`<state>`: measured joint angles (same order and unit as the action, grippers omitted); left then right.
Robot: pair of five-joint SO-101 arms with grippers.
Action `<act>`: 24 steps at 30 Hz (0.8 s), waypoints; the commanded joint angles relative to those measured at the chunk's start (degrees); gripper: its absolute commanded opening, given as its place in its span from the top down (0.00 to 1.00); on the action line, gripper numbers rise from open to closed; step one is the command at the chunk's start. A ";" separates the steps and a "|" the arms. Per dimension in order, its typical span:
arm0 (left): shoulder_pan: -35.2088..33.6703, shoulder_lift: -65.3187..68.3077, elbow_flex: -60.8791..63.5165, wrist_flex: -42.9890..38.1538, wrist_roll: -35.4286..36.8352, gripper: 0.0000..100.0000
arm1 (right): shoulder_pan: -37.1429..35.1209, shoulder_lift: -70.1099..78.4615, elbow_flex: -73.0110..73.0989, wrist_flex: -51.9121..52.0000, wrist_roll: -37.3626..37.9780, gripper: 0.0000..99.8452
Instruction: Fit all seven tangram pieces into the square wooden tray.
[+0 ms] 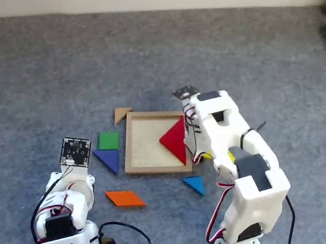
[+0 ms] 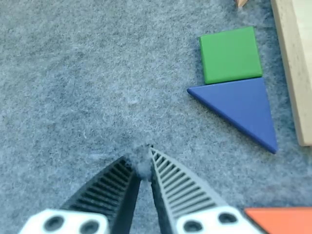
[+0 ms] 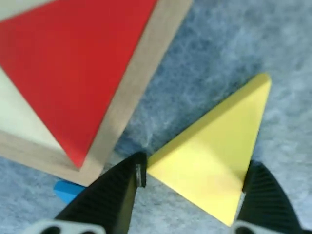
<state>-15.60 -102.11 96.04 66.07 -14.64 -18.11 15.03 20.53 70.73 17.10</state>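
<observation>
Right gripper [image 3: 197, 168] is open, fingers straddling the yellow triangle [image 3: 214, 151]: one fingertip [image 3: 129, 183] at a corner, the other by the opposite edge, not clamped. Yellow triangle lies flat on the grey carpet [image 1: 45, 81], just outside the tray [image 1: 133, 159] at its 4 o'clock, mostly under the right arm in the high view. Left gripper [image 2: 144, 157] is closed on nothing, tips just above or on bare carpet, can't tell which.

Red triangle [image 1: 176, 139] sits in the tray's 3 o'clock half, one corner over the rim near the 5 o'clock corner. Around the tray, all on the carpet:
- tan triangle [image 1: 121, 114] at 11 o'clock
- green square [image 1: 108, 140] at 9 o'clock
- dark blue triangle [image 1: 109, 158] at 8 o'clock, touching the square
- orange parallelogram [image 1: 124, 198] at 7 o'clock
- light blue triangle [image 1: 195, 184] at 5 o'clock
</observation>
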 commanded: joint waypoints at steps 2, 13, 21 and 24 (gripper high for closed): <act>-0.57 -1.63 1.19 0.26 0.26 0.99 | 0.40 -0.13 0.31 -0.75 0.35 0.73; -0.57 -1.63 1.19 0.26 0.26 0.99 | 1.98 -0.84 0.22 -0.84 0.70 0.79; -0.57 -1.63 1.19 0.26 0.26 0.99 | 2.24 -8.57 0.66 -0.75 0.70 0.79; -0.57 -1.63 1.19 0.26 0.26 0.99 | 2.24 -10.42 0.75 -0.75 0.70 0.79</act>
<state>-15.60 -102.11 96.04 66.07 -14.64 -16.53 10.11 21.49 70.29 17.10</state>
